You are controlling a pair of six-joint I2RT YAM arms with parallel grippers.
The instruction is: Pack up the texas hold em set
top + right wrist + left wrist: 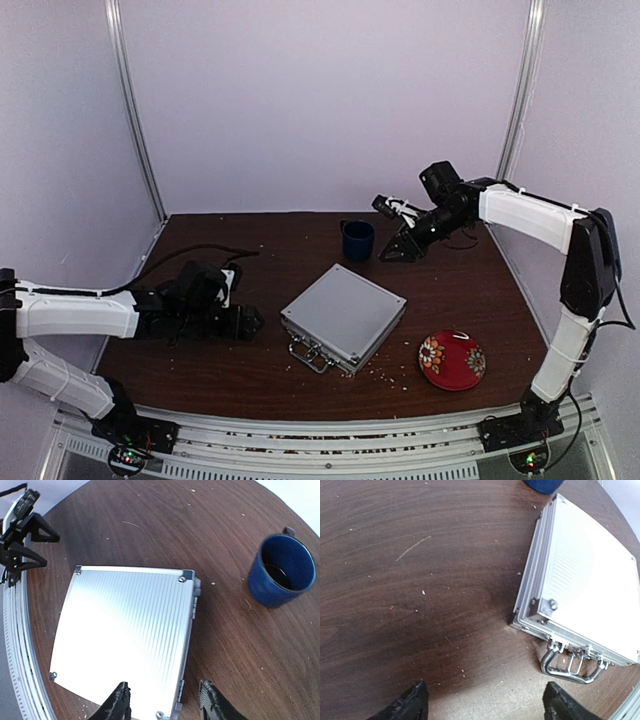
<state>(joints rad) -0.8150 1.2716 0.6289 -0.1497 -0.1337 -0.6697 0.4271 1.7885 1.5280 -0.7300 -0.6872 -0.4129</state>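
The silver aluminium briefcase [344, 315] lies shut and flat in the middle of the table, its metal handle [310, 355] toward the near edge. It also shows in the left wrist view [585, 580] and the right wrist view [125, 635]. My left gripper [250, 322] is open and empty, low over the table just left of the case. My right gripper [398, 245] is open and empty, raised above the far right of the table beside the mug. No poker chips or card box show.
A dark blue mug [357, 240] stands behind the case, also in the right wrist view [281, 570]. A red floral bowl [452, 359] sits at the near right. Small crumbs lie on the wood near the case's handle. A black cable [190, 252] runs along the far left.
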